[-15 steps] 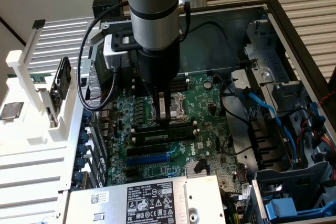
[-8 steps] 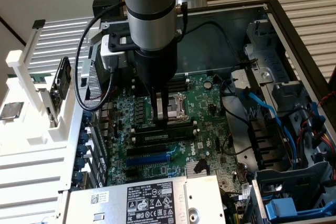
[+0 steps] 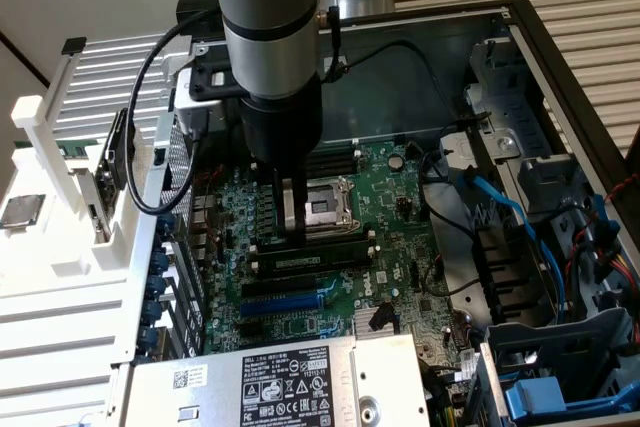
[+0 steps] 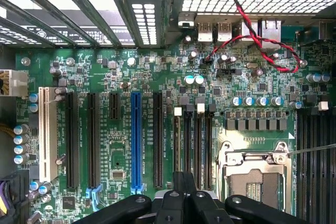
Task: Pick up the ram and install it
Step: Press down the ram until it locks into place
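The arm reaches straight down into the open computer case (image 3: 520,37), and its pincer (image 3: 292,237) stands with its fingers drawn together, their tips pressed on the upper edge of the ram (image 3: 312,257). The stick lies along a memory slot just beside the empty CPU socket (image 3: 318,205), on the side toward the blue expansion slot (image 3: 285,302), and it looks level with the white latches at its ends, so I'd judge it is being pushed home rather than carried. Closed fingers make sense for that: they give one narrow, stiff point to bear down on a thin board edge. From the wrist view the dark finger linkage (image 4: 184,203) hangs over the row of memory slots (image 4: 191,145) next to the socket, with the blue slot well off to one side. I can't tell whether the stick has clicked fully in. The power supply (image 3: 285,382) and blue cables (image 3: 500,212) sit well clear of the arm's path.
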